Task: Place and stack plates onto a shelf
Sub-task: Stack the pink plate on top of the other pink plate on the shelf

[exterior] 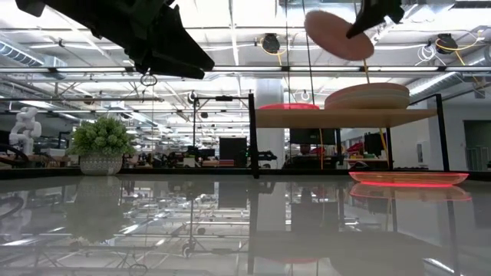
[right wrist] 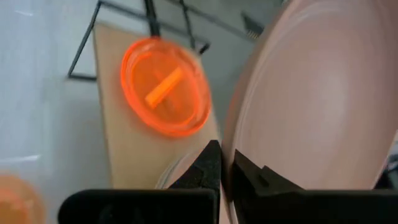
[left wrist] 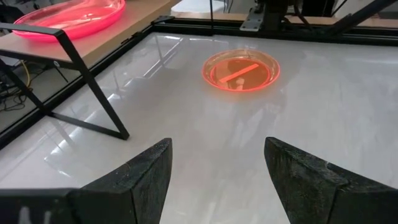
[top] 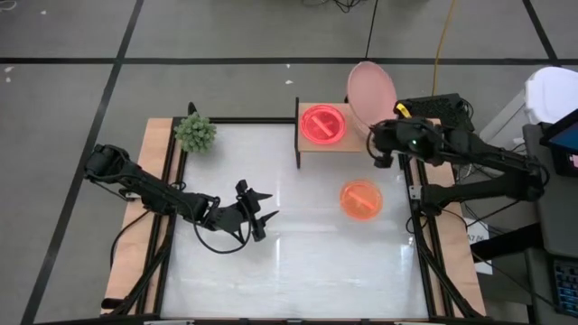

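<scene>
1. At the table's left rear corner, a small spiky green plant (top: 195, 132) in a pot is sitting untouched near your left arm's side.
2. Your left gripper (top: 262, 217) is hovering over the bare middle-left of the white tabletop (top: 271, 271), its two dark fingers (left wrist: 134, 180) spread apart and holding nothing.
3. The small raised shelf with a light wood top and dark side supports (top: 312, 149) is standing at the table's right rear corner, carrying a small translucent neon pink plate (top: 322, 124) on its left half.
4. A small translucent orange plate (top: 360, 199) is lying flat on the tabletop in front of the shelf, toward the right.
5. Your right gripper (top: 377, 144) is clenching the rim of a large matte salmon-pink plate (top: 371, 91), holding it tilted above the shelf's right half, where the low view is showing a stack of large pale plates (exterior: 367, 97) resting.
</scene>
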You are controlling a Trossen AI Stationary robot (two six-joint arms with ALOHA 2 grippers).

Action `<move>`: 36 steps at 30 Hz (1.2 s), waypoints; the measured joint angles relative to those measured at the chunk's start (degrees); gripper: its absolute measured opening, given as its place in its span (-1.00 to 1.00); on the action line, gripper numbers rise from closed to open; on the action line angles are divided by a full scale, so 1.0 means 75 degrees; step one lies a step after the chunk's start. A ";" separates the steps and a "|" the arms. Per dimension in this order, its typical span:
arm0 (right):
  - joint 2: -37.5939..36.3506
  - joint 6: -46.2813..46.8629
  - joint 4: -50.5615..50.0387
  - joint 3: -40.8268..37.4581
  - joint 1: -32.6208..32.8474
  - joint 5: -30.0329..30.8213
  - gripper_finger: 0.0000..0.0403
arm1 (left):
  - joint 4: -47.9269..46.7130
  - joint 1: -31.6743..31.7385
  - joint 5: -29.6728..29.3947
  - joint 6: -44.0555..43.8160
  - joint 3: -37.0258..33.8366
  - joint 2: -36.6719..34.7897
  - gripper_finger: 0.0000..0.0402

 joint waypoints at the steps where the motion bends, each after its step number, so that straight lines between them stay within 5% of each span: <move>1: 0.0037 0.0127 -0.0177 0.0000 -0.0145 -0.0136 -1.00 | 0.0000 0.0000 0.0000 0.0000 0.0000 0.0000 0.29; 16: 0.0751 0.0910 -0.1676 0.0000 -0.1518 -0.0368 -0.98 | -0.0009 0.0000 0.0000 0.0000 0.0001 0.0000 0.29; 36: 0.1355 0.1544 -0.2306 -0.0021 -0.1677 -0.0734 -0.97 | -0.0023 0.0000 0.0003 0.0003 0.0003 0.0000 0.29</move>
